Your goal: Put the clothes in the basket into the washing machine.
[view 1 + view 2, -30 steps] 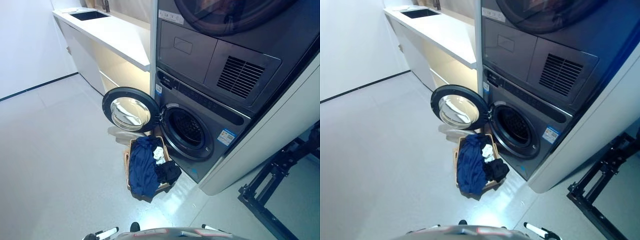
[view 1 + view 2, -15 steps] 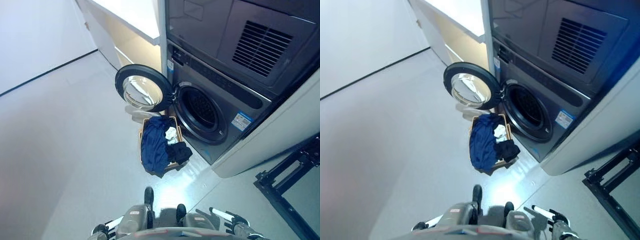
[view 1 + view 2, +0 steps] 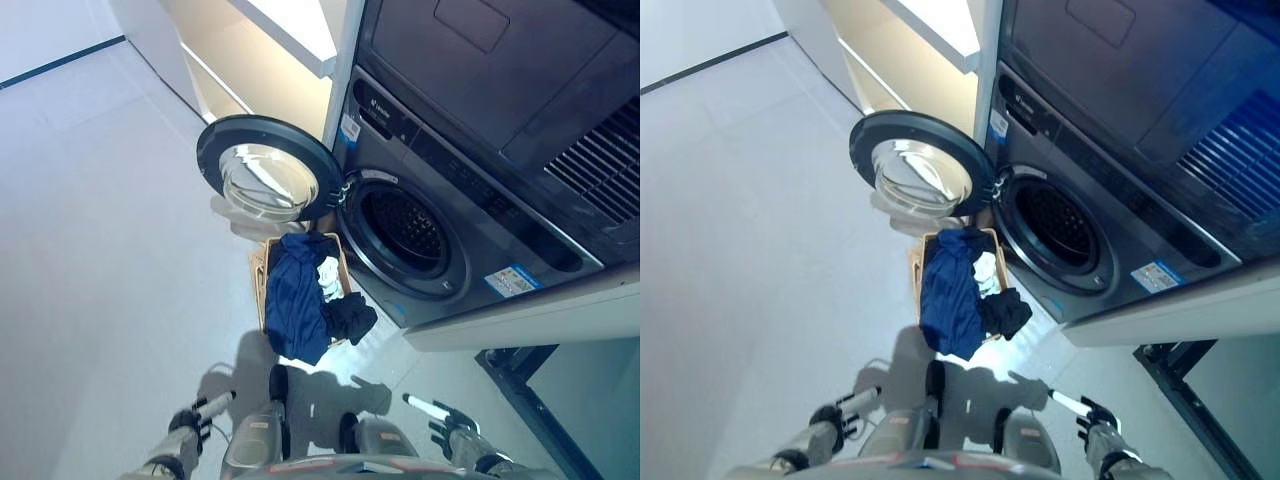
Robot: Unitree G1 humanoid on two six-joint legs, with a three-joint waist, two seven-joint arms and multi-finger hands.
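A wicker basket (image 3: pixel 257 283) stands on the floor just in front of the grey washing machine (image 3: pixel 470 220). In it lie a large dark blue garment (image 3: pixel 294 305) draped over the near rim, a small white piece (image 3: pixel 328 275) and a black garment (image 3: pixel 352 318). The machine's round door (image 3: pixel 265 180) is swung open to the left, and the dark drum opening (image 3: pixel 405 235) shows behind the basket. My left hand (image 3: pixel 196 415) and right hand (image 3: pixel 441 421) hang low at the bottom edge, well short of the basket, fingers straight and holding nothing.
A second grey machine (image 3: pixel 500 60) sits stacked above the washer. A white counter with cabinets (image 3: pixel 290 25) runs along the wall to the left of it. A black metal frame (image 3: pixel 515 368) stands on the floor at the lower right.
The camera has tilted down and drawn nearer, so the whole scene has shifted. Both hands now show more fully at the bottom edge. The basket and clothes lie as before.
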